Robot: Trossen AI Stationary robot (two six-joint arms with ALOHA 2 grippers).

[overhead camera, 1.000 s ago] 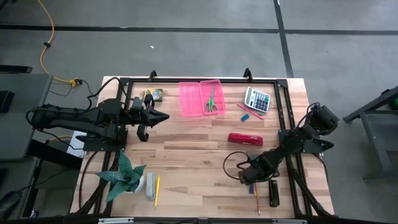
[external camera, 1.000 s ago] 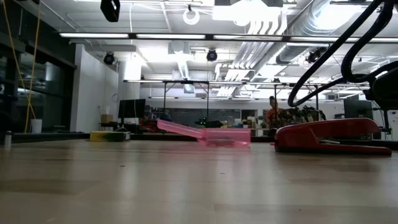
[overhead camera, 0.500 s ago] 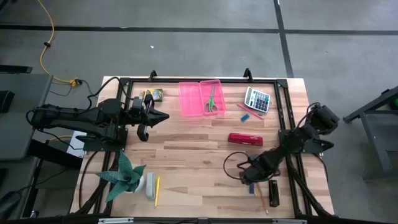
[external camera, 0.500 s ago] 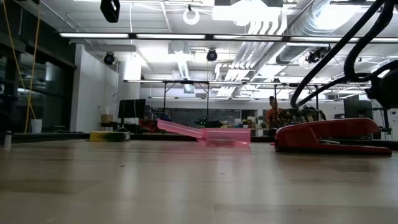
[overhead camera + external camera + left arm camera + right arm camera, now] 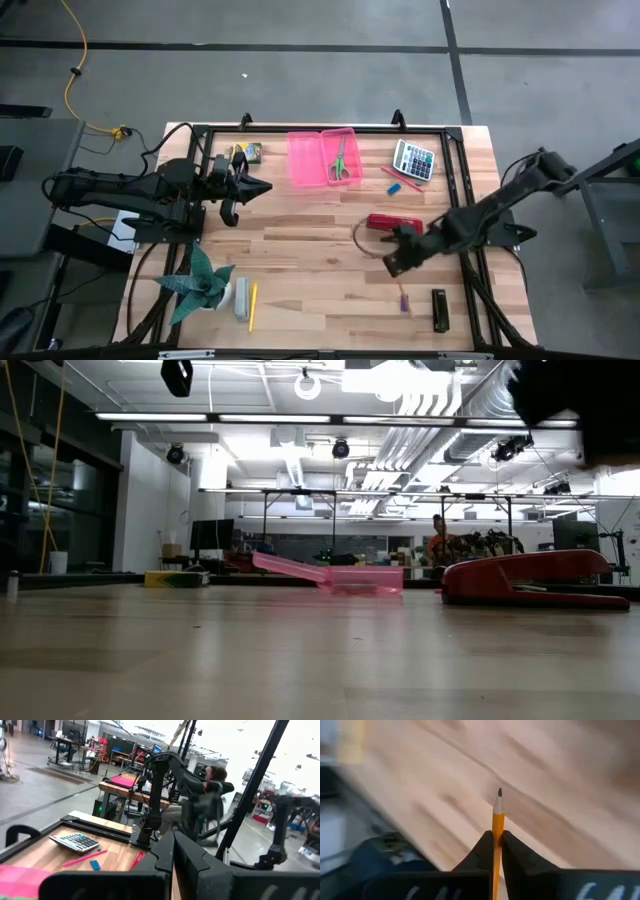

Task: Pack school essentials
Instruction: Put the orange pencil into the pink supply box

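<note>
Pencil (image 5: 497, 822), orange with a dark sharpened tip, is pinched between the right gripper's (image 5: 495, 847) two dark fingers (image 5: 480, 851), its point poking out ahead of them over the wooden table (image 5: 560, 795). From overhead that right gripper (image 5: 397, 256) hangs above the middle-right of the table, with the red stapler (image 5: 392, 223) just beyond it toward the far edge, and a small purple piece (image 5: 404, 301) and a black piece (image 5: 439, 309) lying behind it toward the near edge. Farther off past the stapler are the calculator (image 5: 413, 158), a red pen (image 5: 398, 178) and a small blue piece (image 5: 394, 187), grouped close together. The pink case (image 5: 321, 157) lies open toward the far edge, well away from the right gripper on its left-hand side, with the green-handled scissors (image 5: 340, 160) inside its right half. The left gripper (image 5: 245, 187) waits over the far-left part of the table, clear of everything; its fingers are closed. Just beyond it sits the yellow-green crayon box (image 5: 247, 152), and the pink case is ahead of its tips. Near the front-left corner, well behind the left gripper, stands the green spiky plant (image 5: 203, 283), with a yellow pencil (image 5: 252, 306) and a pale eraser-like block (image 5: 240, 298) beside it. At table height, the stapler (image 5: 535, 580) and the pink case (image 5: 330, 575) sit on the wood.
</note>
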